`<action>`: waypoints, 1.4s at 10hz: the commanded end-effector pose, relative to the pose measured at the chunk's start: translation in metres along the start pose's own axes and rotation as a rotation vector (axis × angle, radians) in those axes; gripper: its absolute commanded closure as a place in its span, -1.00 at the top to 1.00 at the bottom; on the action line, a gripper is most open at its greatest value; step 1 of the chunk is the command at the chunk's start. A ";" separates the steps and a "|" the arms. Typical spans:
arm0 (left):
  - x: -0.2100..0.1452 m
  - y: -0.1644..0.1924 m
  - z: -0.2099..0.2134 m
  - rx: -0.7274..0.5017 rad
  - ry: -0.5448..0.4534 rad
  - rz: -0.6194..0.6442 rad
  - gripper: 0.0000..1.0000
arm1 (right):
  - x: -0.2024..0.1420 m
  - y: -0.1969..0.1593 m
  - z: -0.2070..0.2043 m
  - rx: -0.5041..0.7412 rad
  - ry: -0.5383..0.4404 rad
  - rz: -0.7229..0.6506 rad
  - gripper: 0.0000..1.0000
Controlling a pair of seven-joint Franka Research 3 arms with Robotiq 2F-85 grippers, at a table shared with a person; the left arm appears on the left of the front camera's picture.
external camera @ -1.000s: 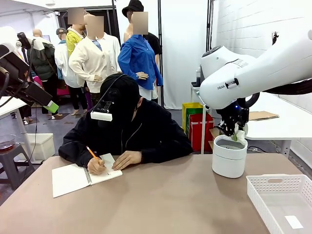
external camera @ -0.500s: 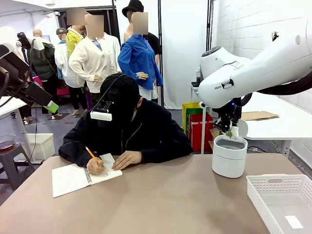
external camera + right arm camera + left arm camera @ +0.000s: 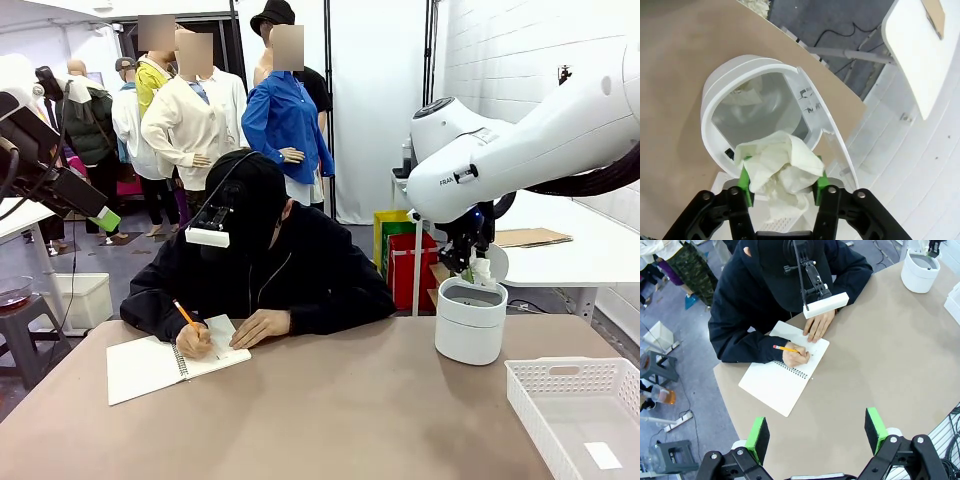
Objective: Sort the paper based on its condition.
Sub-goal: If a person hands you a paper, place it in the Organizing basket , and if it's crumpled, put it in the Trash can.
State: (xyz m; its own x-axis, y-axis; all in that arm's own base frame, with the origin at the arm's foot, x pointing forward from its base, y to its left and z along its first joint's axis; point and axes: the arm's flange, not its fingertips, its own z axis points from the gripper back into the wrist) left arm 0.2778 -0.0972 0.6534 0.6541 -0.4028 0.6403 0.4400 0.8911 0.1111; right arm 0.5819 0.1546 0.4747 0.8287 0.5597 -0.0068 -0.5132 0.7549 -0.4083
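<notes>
In the front view the right gripper (image 3: 472,262) has been shifted slightly leftward over the white bin (image 3: 470,335); in the left wrist view the left gripper (image 3: 816,432) is held spread; in the right wrist view the paper (image 3: 780,167) is pinched above the bin's open mouth, so release is judged near.

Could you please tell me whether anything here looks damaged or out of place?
Only the paper wad held by the right gripper over the open white bin: it is crumpled and creased. Nothing else stands out.

From the front we face the bin (image 3: 470,322) across the table (image 3: 330,410); our left wrist sees it from high and far, our right wrist from just above its mouth.
</notes>
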 end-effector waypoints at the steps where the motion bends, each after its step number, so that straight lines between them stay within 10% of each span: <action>1: 0.000 0.000 0.000 0.001 0.000 0.000 1.00 | 0.000 0.000 -0.003 -0.005 -0.001 0.000 0.94; 14: 0.000 0.000 0.000 0.001 0.000 0.000 1.00 | 0.002 0.007 -0.002 0.010 0.006 0.008 1.00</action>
State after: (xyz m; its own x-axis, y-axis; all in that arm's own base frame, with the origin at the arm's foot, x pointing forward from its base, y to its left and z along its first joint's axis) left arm 0.2778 -0.0972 0.6534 0.6541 -0.4028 0.6403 0.4400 0.8911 0.1111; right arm 0.5788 0.1620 0.4695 0.8281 0.5602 -0.0222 -0.5244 0.7600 -0.3839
